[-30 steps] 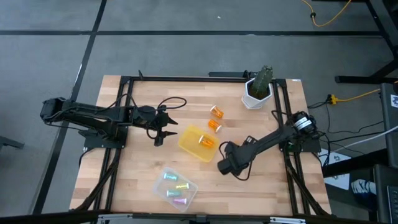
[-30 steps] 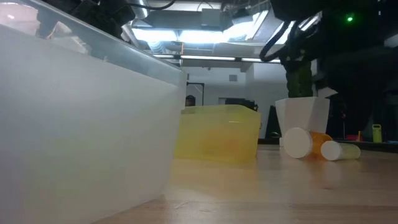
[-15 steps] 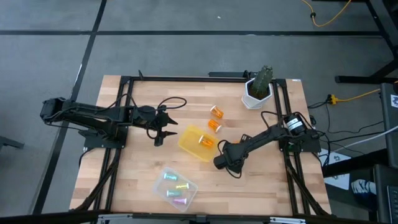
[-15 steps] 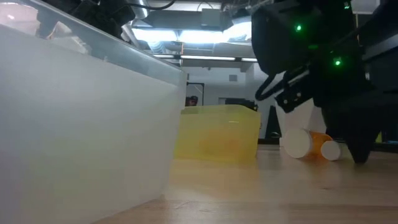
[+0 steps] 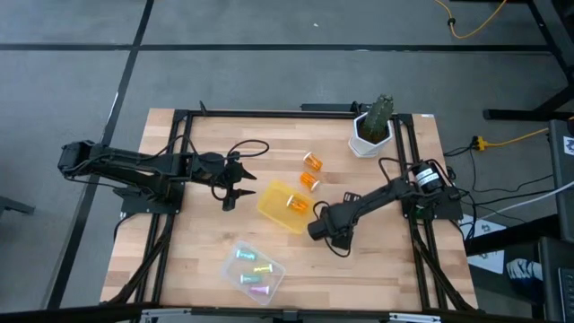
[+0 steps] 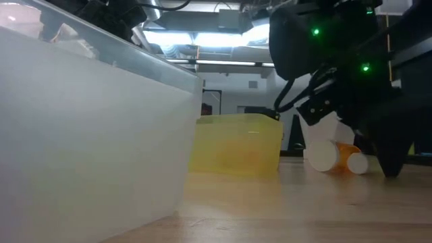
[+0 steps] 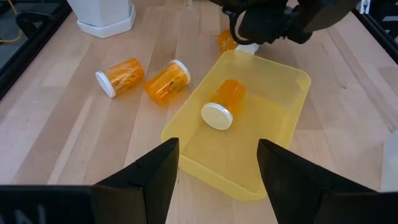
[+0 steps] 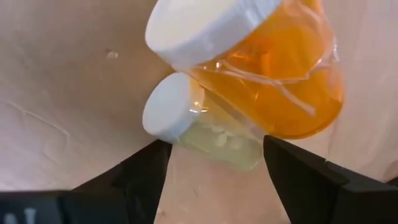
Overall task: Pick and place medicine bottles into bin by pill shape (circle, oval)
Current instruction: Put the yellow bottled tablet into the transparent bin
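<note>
The table lies under me. The yellow bin is just beside my right gripper, with one orange bottle inside. My left gripper waits open on the bin's other side. My right fingers are spread open, gripping nothing; between them lies a smaller pale vial, with an orange bottle just beyond the fingertips, touching each other.

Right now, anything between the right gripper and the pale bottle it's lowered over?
Nothing sits between the open right gripper and the pale bottle, which lies on the table. But an orange bottle rests against it on the far side, so closing may catch or nudge both.
</note>
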